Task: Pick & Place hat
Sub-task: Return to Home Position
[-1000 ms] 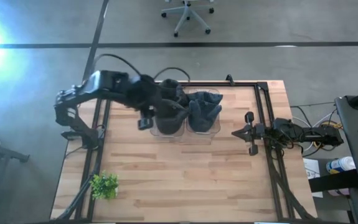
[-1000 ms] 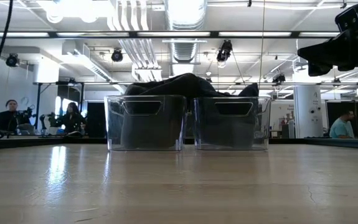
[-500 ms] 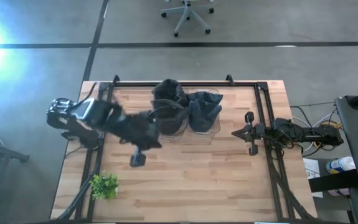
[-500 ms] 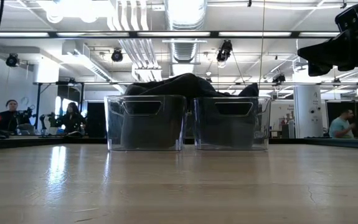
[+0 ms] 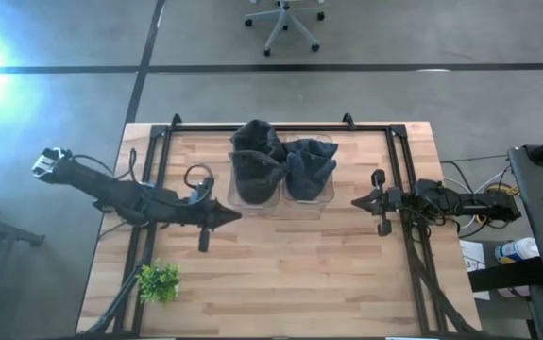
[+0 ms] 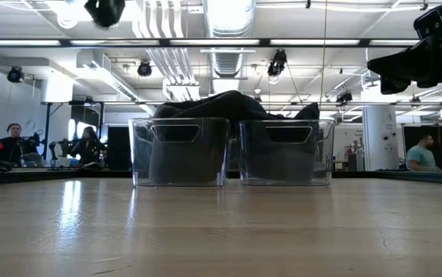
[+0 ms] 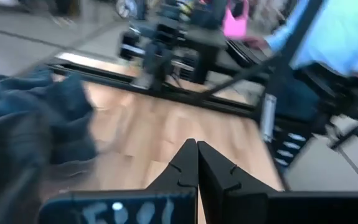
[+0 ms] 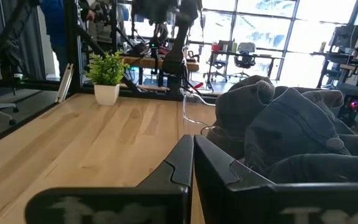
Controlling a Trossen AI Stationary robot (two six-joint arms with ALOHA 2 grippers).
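High view: caps (image 5: 257,151) are piled in the left bin (image 5: 252,200) and right bin (image 5: 313,199) on the wooden bench (image 5: 290,274). The left pincer (image 5: 236,215), beside the left bin, and the right pincer (image 5: 354,201), farther off, are closed and empty. Homing is judged underway; the left arm must be folded. People (image 6: 9,142) are seen in the hall behind.

A soft sheen is being shown by the smooth pale wood table (image 6: 221,231); matt grey cloth caps (image 5: 309,168) are being held in clear, glossy plastic bins (image 6: 179,154).
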